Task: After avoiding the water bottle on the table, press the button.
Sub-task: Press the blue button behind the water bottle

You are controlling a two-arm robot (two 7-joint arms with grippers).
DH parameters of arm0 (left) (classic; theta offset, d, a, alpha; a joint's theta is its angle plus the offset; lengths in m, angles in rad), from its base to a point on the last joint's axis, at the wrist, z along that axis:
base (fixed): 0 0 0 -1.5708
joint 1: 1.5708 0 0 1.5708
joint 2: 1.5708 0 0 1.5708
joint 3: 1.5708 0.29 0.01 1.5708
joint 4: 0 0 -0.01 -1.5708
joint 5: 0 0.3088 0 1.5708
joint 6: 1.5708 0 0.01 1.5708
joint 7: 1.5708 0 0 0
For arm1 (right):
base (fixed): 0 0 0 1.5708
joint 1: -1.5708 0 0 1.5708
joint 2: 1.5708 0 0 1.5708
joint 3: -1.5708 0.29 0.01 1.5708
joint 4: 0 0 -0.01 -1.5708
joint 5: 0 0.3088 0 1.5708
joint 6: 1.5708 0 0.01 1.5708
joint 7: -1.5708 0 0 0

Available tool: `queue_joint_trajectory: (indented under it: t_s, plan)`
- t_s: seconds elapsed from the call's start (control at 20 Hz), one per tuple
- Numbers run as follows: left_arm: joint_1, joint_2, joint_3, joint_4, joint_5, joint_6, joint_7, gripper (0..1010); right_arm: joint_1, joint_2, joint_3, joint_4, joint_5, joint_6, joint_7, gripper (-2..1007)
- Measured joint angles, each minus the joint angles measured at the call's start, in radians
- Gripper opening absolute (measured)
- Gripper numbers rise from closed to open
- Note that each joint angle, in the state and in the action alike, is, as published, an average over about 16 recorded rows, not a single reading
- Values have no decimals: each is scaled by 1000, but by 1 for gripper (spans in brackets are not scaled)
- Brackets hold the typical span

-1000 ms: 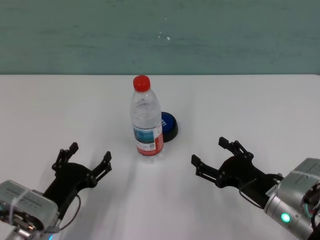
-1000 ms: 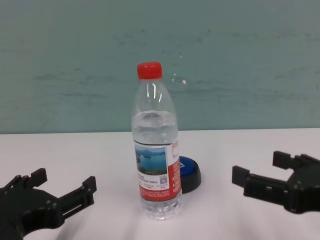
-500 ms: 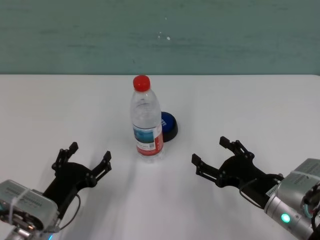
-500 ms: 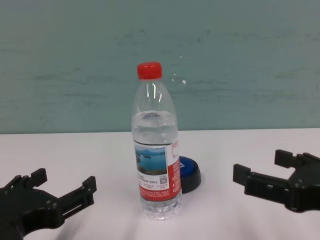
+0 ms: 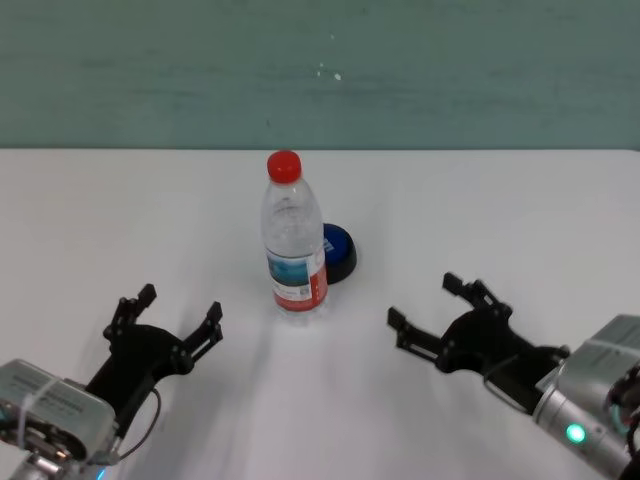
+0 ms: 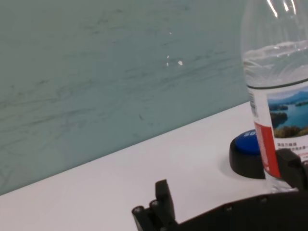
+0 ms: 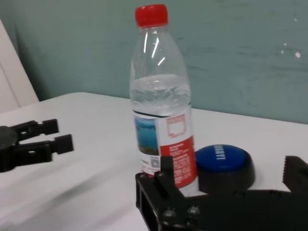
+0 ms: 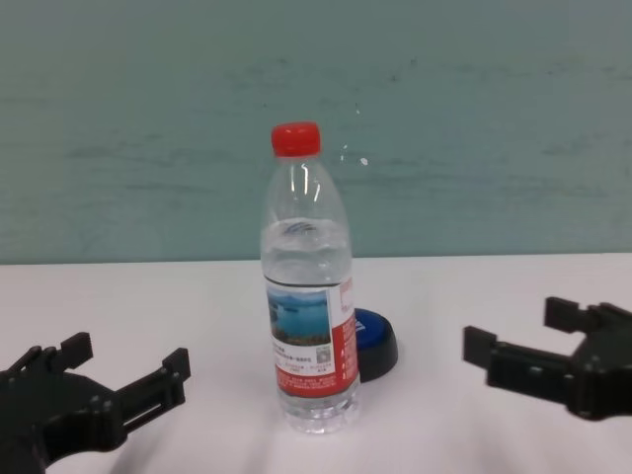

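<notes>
- Two grippers flank the scene in the head view: the left gripper in the lower left of the frame, the right gripper in the lower right, each well apart from the other things on the white counter.
- Both sets of jaws stand spread wide with nothing between them.
- One water bottle stands upright near the middle of the frame, its long axis vertical and its red cap pointing straight up.
- Its label, with a lake picture and a red band, wraps the lower half; clear water fills it to about the shoulder.
- Just behind the bottle and to its right in the frame sits the button, a blue dome on a black base, flat on the counter with its top facing up.
- From the chest view the bottle hides the button's left part; whether the two touch is hard to say, though they seem at least very close.
- Teal wall fills the upper part of the frame behind the counter's far edge.
</notes>
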Motion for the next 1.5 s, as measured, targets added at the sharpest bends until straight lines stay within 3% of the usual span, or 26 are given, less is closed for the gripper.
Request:
queue_joint_trajectory:
  t_s: [0.45,0.75,1.1,1.5]
  plan:
    - [0,0,0,0,0,0,0,1000,-1,54,59,-20,-1,31,6,1004]
    - [0,0,0,0,0,0,0,1000,28,91,83,-11,5,54,29,1004]
    - [0,0,0,0,0,0,0,1000,105,110,68,45,18,68,65,1004]
    - [0,0,0,0,0,0,0,1000,216,110,31,151,36,69,98,1004]
